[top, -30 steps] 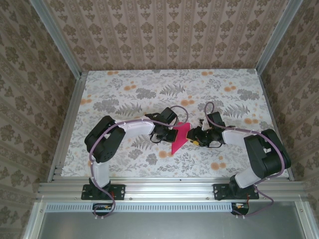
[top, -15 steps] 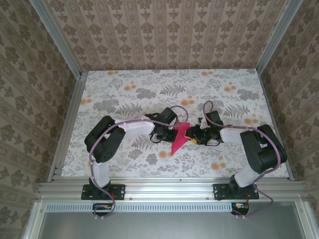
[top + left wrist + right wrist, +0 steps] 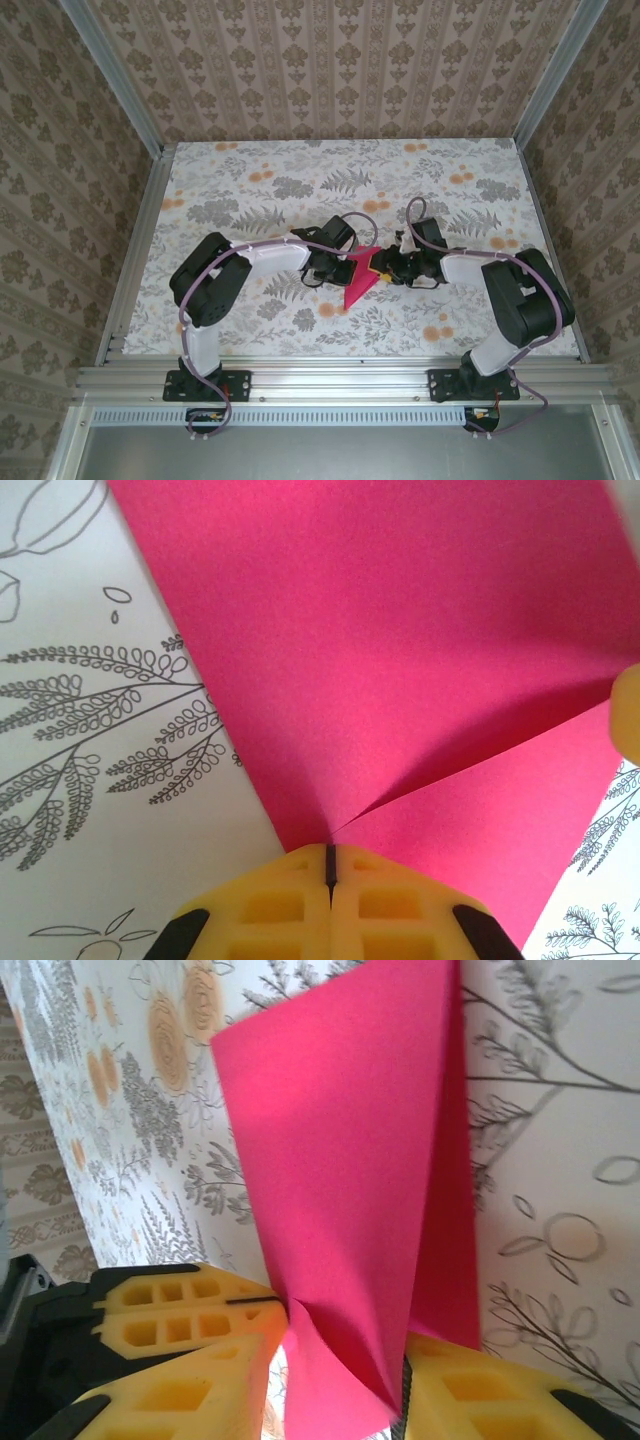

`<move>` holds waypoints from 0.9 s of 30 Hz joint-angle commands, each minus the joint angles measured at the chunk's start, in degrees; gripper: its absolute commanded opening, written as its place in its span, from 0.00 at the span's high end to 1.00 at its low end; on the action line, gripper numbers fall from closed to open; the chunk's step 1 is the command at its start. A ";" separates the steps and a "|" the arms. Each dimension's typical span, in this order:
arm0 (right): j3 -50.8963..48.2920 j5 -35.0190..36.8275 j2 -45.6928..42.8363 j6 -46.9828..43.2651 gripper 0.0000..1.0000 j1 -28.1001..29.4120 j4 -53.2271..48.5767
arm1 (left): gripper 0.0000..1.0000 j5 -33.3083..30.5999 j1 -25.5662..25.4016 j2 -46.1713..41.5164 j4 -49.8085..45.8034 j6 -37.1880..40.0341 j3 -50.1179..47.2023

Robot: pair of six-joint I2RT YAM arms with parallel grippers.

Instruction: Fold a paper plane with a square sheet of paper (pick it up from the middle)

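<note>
The magenta sheet of paper is folded into a long wedge, its point toward the near left on the table. My left gripper is shut on its left edge. In the left wrist view the yellow fingers meet where a crease starts in the paper. My right gripper is at the paper's right side. In the right wrist view its jaws stand apart, open, with a loose fold of the paper bulging between them. The right finger touches the fold. The left gripper's shut fingers are at the left.
The floral table cover stretches behind and to both sides of the grippers. Aluminium rails and patterned walls enclose the table. Both arms' elbows are raised high toward the table's left and right sides.
My right gripper has slid left onto the paper's right side and its jaws have narrowed around the fold. The left gripper has held still, shut on the paper.
</note>
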 commanded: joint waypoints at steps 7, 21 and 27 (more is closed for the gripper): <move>3.41 -8.25 3.19 -9.00 0.60 0.83 -3.39 | 1.00 -1.19 -0.09 0.44 -1.17 -0.24 -1.56; 6.40 -6.04 4.97 -15.16 0.83 0.75 -11.20 | 0.98 -1.63 -0.15 -1.16 -0.76 -0.32 -1.93; 5.55 -2.38 2.52 -10.72 0.90 1.23 -12.72 | 0.76 -3.18 -1.20 -6.46 -0.09 -0.68 -3.00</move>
